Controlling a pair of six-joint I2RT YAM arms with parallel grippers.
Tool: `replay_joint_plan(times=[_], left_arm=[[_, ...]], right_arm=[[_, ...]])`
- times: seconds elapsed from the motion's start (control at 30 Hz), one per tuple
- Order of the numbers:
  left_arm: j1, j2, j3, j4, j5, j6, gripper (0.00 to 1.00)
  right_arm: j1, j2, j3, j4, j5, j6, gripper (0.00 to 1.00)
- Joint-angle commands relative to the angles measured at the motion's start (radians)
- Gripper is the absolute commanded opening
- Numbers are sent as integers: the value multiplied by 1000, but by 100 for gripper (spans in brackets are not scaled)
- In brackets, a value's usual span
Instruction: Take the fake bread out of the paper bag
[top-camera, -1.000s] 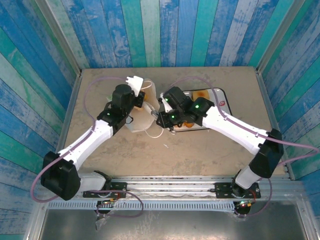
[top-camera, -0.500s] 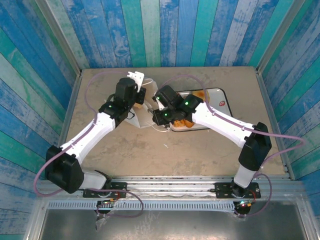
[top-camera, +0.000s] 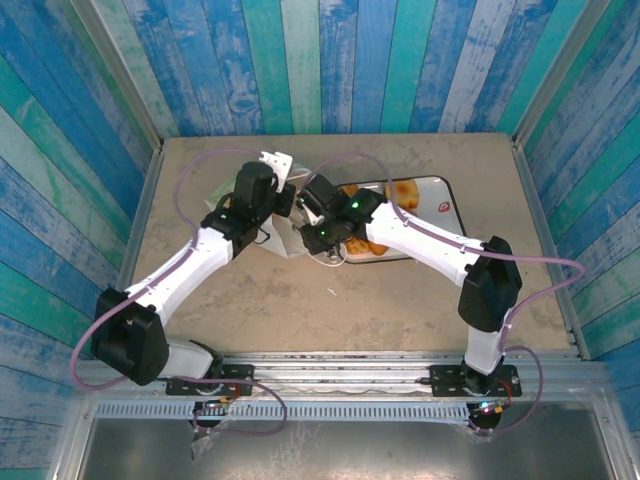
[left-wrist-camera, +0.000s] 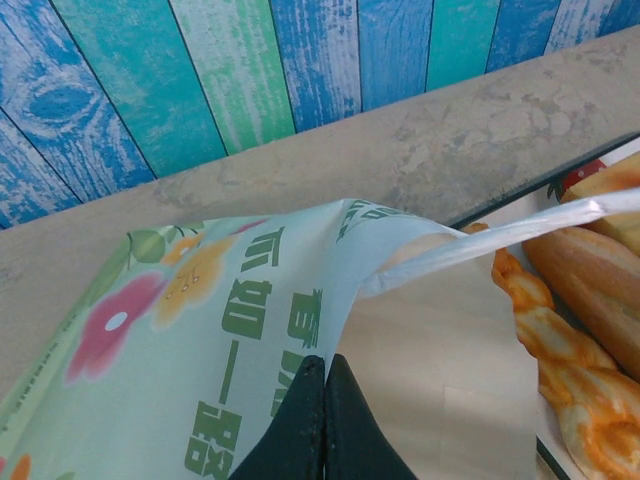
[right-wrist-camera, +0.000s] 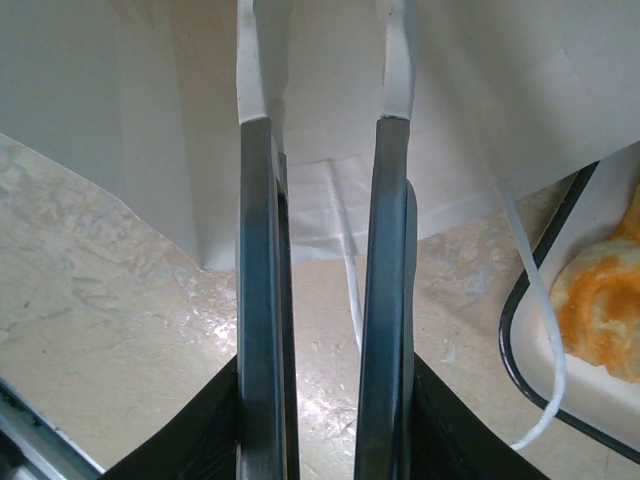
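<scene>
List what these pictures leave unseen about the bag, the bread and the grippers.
Inside of the paper bag: left wrist view, its printed wall folds over it, so bread inside cannot be told.
The fake bread on the tray: both wrist views, cut off by the right edge.
The right gripper tips: right wrist view, cut off by the top edge.

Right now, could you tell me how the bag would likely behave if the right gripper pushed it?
Probably floppy: the bag curves and folds where the left gripper pinches its edge. Likely light, since that one pinch seems to hold the wall up. A push would probably crumple or slide it; its handle sticks out over the tray's edge.
</scene>
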Motion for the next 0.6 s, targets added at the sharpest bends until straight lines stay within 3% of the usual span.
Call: replay_joint_plan(times=[0.0, 0.33, 0.57], left_arm=[[0, -70, -15, 50, 24, 17, 0], [0, -157, -62, 106, 65, 31, 0], [0, -180, -102, 144, 114, 44, 0]], right_arm=[[12, 15, 16, -29, 55, -41, 37], [18, -69, -147, 74, 70, -27, 37], [18, -62, -136, 63, 58, 8, 37]])
